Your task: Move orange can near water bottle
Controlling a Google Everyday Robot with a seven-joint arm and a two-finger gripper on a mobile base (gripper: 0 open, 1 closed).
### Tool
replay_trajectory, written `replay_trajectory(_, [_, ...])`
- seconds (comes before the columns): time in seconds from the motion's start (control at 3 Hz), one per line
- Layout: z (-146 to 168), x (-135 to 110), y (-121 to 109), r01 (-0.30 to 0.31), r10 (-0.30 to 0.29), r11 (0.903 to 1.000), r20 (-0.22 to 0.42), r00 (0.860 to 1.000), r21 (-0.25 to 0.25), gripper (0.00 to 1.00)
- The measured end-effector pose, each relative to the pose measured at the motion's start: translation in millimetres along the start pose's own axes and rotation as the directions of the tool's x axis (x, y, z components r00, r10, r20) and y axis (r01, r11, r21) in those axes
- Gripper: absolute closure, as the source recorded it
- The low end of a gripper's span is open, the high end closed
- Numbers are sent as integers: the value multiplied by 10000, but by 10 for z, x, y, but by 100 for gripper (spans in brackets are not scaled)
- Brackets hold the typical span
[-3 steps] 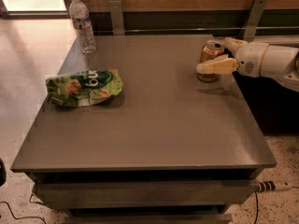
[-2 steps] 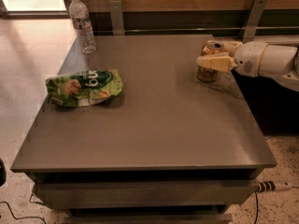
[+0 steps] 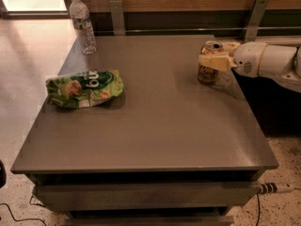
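Note:
The orange can stands upright at the right side of the grey table, near its far right corner. My gripper reaches in from the right on a white arm. Its cream fingers sit on either side of the can's upper half and are shut on it. The can's base is at or just above the tabletop. The water bottle stands upright at the table's far left corner, well apart from the can.
A crumpled green snack bag lies on the left part of the table, in front of the bottle. A wooden wall with metal brackets runs behind the table. A cable plug sticks out at the lower right.
The gripper and the can have shifted a little to the left along the table. The bottle and snack bag have not moved.

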State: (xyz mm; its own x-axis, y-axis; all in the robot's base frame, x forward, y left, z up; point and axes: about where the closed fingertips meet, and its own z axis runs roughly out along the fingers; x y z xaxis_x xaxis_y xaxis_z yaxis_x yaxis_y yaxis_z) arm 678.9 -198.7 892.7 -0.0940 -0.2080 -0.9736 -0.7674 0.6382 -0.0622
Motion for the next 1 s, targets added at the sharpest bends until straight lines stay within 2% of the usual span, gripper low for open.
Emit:
replay_trajectory(0.33, [17, -2, 10, 0, 0, 10000, 3, 10000, -31, 100])
replay_trajectory(0.67, [271, -385, 33, 229, -242, 9991, -370, 9990, -369, 100])
replay_trajectory(1.0, [678, -913, 153, 259, -288, 9990, -826, 9962, -364, 100])
